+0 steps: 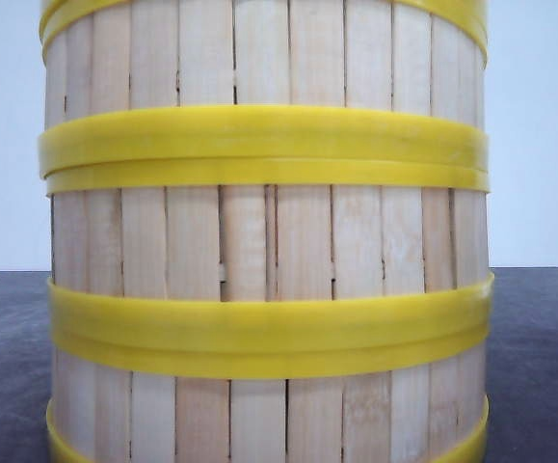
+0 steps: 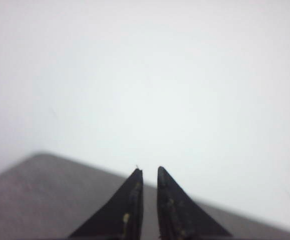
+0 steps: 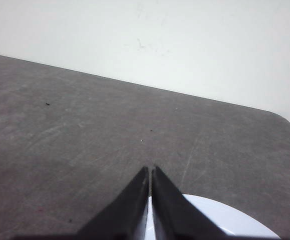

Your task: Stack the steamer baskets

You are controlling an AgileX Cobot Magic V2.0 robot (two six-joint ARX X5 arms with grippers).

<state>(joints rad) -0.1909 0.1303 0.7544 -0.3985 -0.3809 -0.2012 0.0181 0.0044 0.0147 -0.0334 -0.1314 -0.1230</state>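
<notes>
A tower of steamer baskets (image 1: 264, 241) fills my front view, standing on the dark table (image 1: 9, 367) before a pale wall (image 1: 539, 125). I count at least three tiers of pale slats, with paired yellow rims (image 1: 264, 152) meeting squarely where one basket sits on the next; the top and bottom of the pile run out of frame, so I cannot say how many there are in all. My left tool (image 2: 150, 172) hangs over the table edge with its black fingers nearly together, only a thin slit between them, and nothing held. My right tool (image 3: 150, 170) is drawn together as well, empty, poised over bare table with a white round object (image 3: 225, 217) just beneath its fingers. Neither tool touches a basket. By my reading the stacking is finished or nearly so: no loose basket shows in any view, though the tower hides much of the table behind it.
</notes>
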